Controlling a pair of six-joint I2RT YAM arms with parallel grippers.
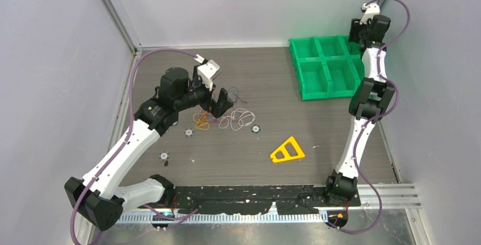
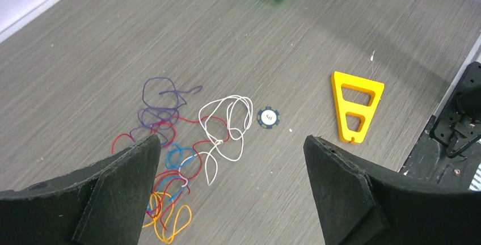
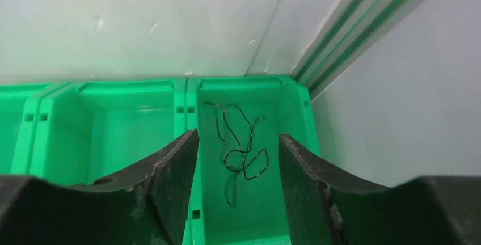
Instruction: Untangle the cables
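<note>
Light is even and diffuse from overhead, no hard shadows, just a soft one under the left arm [image 1: 130,143] on the table [image 1: 317,126]. Top view is sharp. Left wrist view: pale sheen bands across the wood, left fingers [image 2: 113,194] slightly soft. Right wrist view: bins [image 3: 130,89] oversaturated, green spill on the wall [image 3: 142,24], right fingers [image 3: 170,188] blurred.

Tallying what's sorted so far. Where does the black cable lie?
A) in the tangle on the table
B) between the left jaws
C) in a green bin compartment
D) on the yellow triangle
C: the right wrist view shows the black cable lying loose on the floor of a green bin compartment.
</note>
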